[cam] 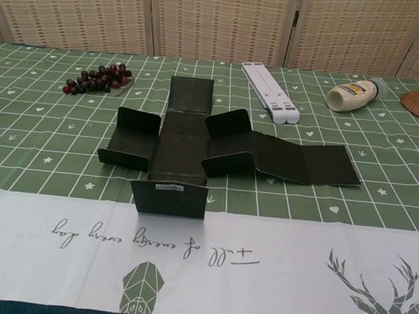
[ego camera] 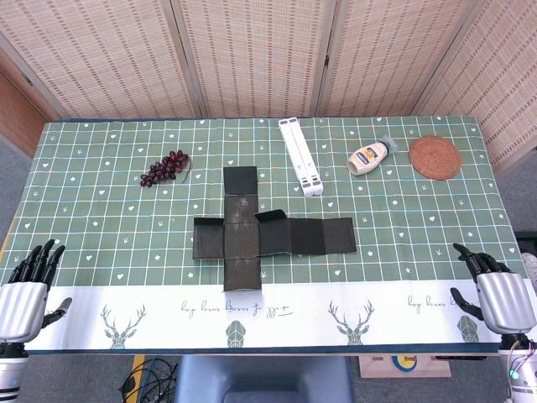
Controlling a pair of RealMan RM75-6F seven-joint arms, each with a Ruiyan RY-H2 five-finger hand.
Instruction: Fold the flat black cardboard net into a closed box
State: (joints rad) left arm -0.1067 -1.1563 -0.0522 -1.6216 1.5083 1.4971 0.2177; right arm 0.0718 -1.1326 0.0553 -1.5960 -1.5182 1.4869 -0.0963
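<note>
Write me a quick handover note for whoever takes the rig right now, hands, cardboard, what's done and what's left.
Left hand: open, holding nothing, at the near left table edge.
Right hand: open, holding nothing, at the near right edge.
Black cardboard net: mid-table, cross-shaped, mostly spread out; the chest view shows several flaps partly standing along their creases.
Done: no folding into a box yet; neither hand touches the net.
Left: raise the walls, close the long strip over as lid.
</note>
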